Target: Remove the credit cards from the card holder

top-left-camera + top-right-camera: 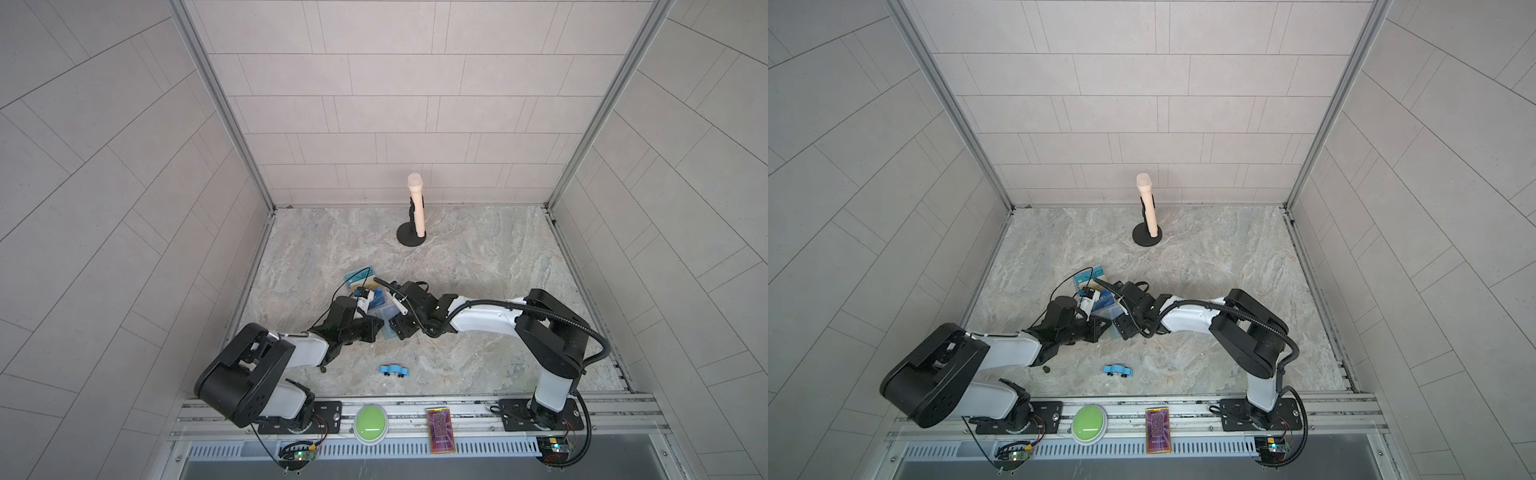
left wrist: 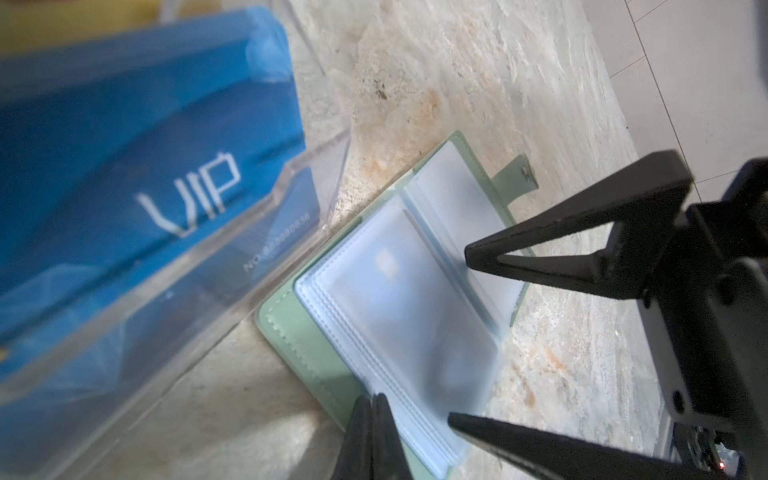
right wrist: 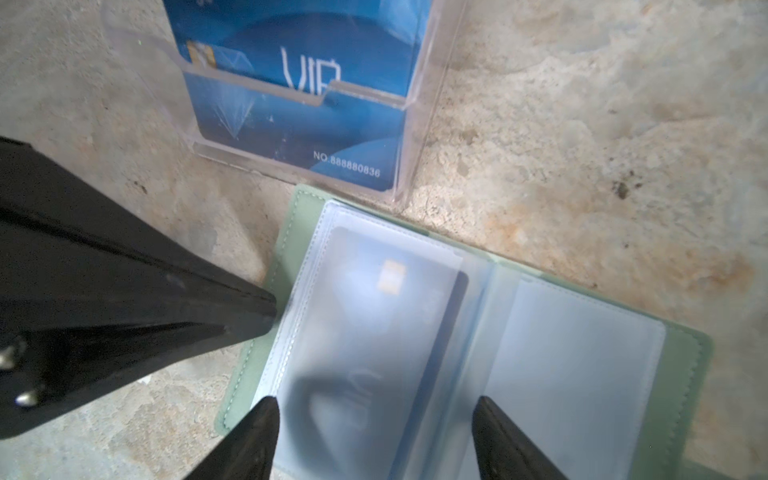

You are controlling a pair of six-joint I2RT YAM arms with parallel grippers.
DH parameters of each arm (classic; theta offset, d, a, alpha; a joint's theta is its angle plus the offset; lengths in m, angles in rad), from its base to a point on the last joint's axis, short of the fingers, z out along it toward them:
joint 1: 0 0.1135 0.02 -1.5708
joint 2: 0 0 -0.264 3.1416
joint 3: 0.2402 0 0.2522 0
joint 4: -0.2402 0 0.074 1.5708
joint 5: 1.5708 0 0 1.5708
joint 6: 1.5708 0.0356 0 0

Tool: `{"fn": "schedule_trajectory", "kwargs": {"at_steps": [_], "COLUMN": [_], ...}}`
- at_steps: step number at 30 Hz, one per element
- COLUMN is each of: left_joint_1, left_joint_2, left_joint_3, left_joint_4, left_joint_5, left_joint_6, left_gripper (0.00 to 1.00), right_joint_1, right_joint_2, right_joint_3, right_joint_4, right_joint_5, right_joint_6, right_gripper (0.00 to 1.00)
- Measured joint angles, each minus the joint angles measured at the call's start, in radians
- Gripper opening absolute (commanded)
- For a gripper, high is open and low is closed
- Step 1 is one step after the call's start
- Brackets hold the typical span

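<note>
While the card holder (image 2: pixel 291 332) lies open on the bench (image 3: pixel 582 124) against the acrylic stand (image 3: pixel 422 104), the closed left fingers (image 2: pixel 374 436) pin its cover and the right fingers (image 3: pixel 253 440), spread wide, straddle a still-sleeved credit card (image 3: pixel 374 316), so removal looks barely begun.

Left tool (image 2: pixel 372 405) tight (tips together) — right tool (image 3: pixel 374 401) wide apart.
</note>
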Motion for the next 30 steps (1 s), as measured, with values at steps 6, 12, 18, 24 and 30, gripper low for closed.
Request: {"fn": "schedule_trajectory", "kwargs": {"at_steps": [6,12,18,24,30], "left_joint_1": [0.0,0.0,0.0,0.0,0.0], "left_joint_2": [0.037,0.042,0.042,0.042,0.042], "left_joint_3": [0.0,0.0,0.0,0.0,0.0], "left_joint_4": [0.052,0.061,0.061,0.061,0.061], "left_joint_5": [0.02,0.018,0.01,0.004,0.002], "left_joint_6": [0.002,-0.005,-0.01,-0.014,-0.015], "left_gripper": [0.0,0.0,0.0,0.0,0.0], "right_joint_1": [0.001,0.002,0.005,0.005,0.0], "right_joint_2": [0.014,0.033,0.042,0.042,0.036], "right_joint_3": [0.008,0.028,0.045,0.047,0.042], "right_joint_4": [0.003,0.001,-0.01,-0.011,-0.01], "right_joint_5": [0.01,0.025,0.051,0.061,0.074], "right_joint_6": [0.0,0.0,-0.002,-0.002,0.0], "right_gripper": [0.78,0.76,0.64,0.57,0.48]}}
